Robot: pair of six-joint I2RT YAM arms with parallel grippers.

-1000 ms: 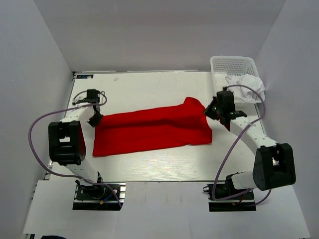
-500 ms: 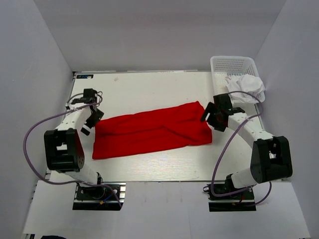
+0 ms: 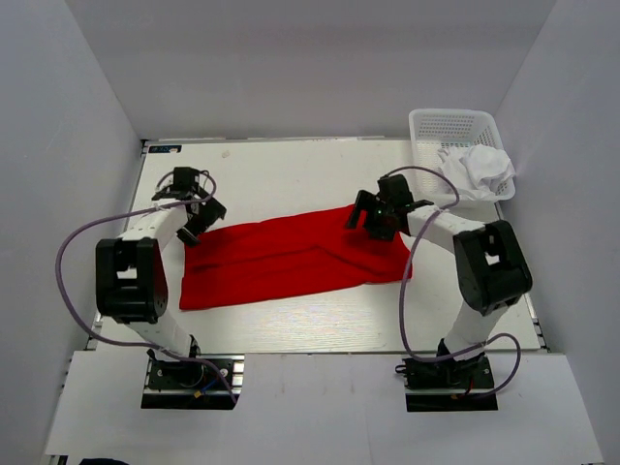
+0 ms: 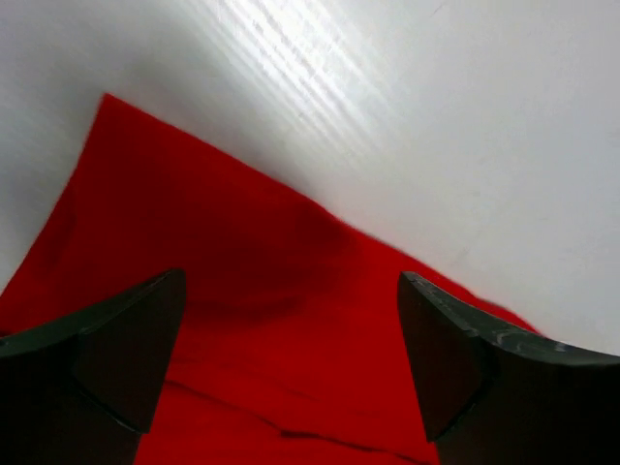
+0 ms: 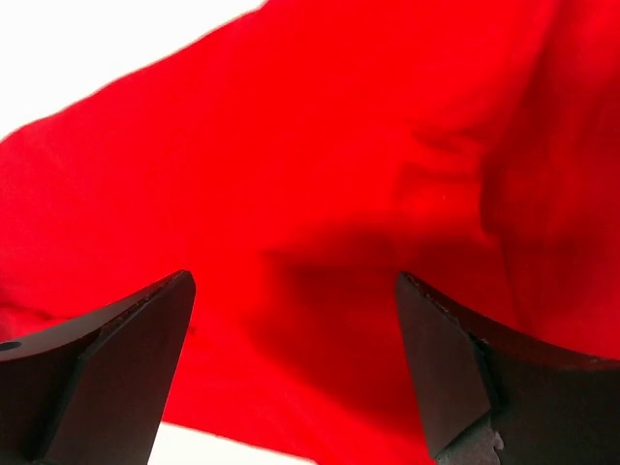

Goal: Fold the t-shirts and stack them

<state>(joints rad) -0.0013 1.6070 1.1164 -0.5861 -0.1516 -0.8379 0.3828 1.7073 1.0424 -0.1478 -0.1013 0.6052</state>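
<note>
The red t-shirt (image 3: 291, 257) lies folded in a long strip across the middle of the table. My left gripper (image 3: 201, 221) hovers open over its far left corner, nothing between the fingers (image 4: 116, 339); red cloth (image 4: 271, 320) fills the gap below. My right gripper (image 3: 371, 219) hovers open over the shirt's far right part, its jaws wide apart above the red cloth (image 5: 310, 194). The white t-shirt (image 3: 480, 167) sits crumpled in the basket at the back right, partly hanging over its rim.
The white mesh basket (image 3: 448, 124) stands at the table's back right corner. Bare white table (image 3: 291, 174) lies behind the shirt, and a strip of it (image 3: 291, 325) lies in front. Grey walls enclose the table on three sides.
Both grippers opened and let go of the red shirt. Its raised right corner dropped flat. The right gripper swung left over the shirt; the left gripper moved right onto the corner.
</note>
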